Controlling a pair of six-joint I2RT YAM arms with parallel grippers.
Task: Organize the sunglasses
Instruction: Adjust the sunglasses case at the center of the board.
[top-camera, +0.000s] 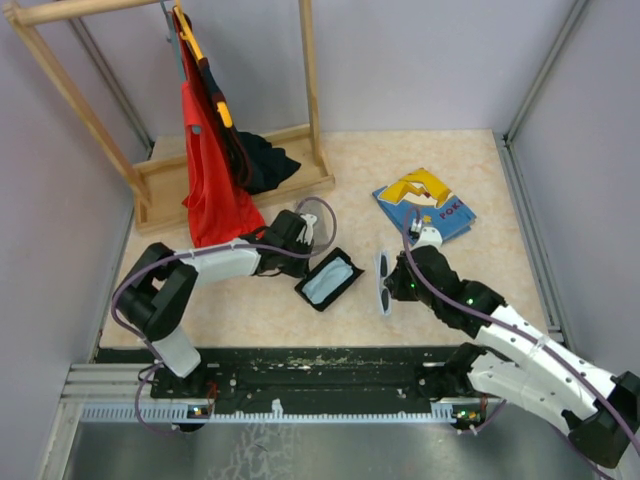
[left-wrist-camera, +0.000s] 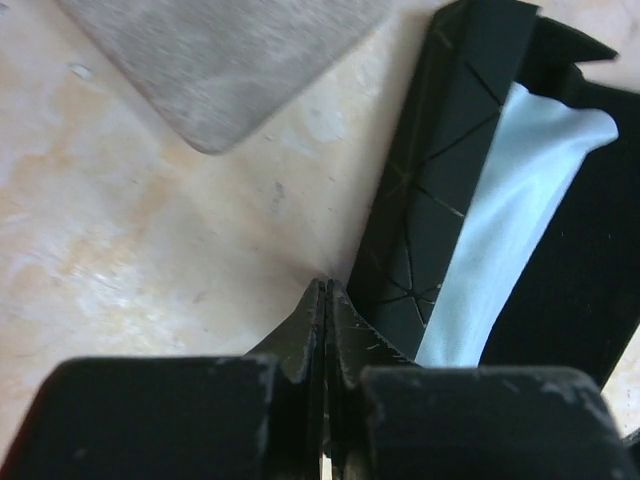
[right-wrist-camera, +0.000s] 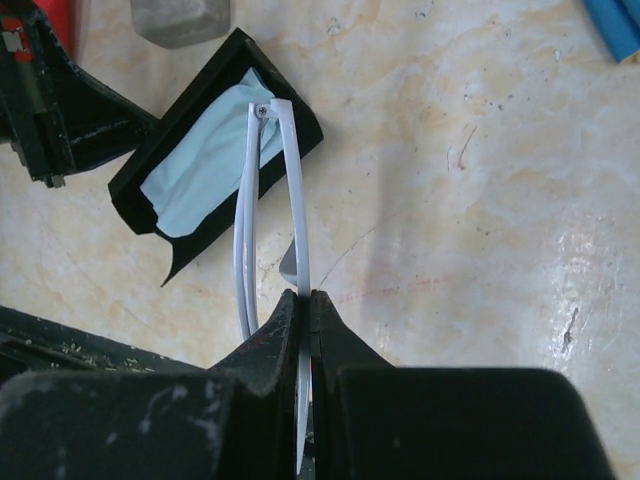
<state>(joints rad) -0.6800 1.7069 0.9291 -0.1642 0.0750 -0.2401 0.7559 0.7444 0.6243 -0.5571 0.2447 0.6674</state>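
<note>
Since the black case (left-wrist-camera: 430, 200) lies open near the table's middle w/ a light-blue cloth (right-wrist-camera: 200, 175) spread inside, it reads as the slot meant for the white sunglasses (top-camera: 384, 281), and that explains the hold. The right gripper (right-wrist-camera: 305, 297) is pinched tight on the middle of the white front frame, so the pair hangs off its fingertips w/ both temples folded in flat behind the frame. In the top view the lenses sit just beside that gripper's tip, on the side facing the case. They're close to the case but prob. not in it, and I can't tell if the frame touches the table. The left gripper (left-wrist-camera: 325, 290) is closed on nothing, jaws together, tip low at the table right beside the case's long wall. My guess is it's moving there to brace the case so it won't slide when the pair goes in. A grey case (left-wrist-camera: 220, 70) lies just beyond it. The wire-framed pair I can't pick out in any view. The book (top-camera: 425, 205) and the wooden rack (top-camera: 310, 100) sit toward the far edge, apart from the work.
</note>
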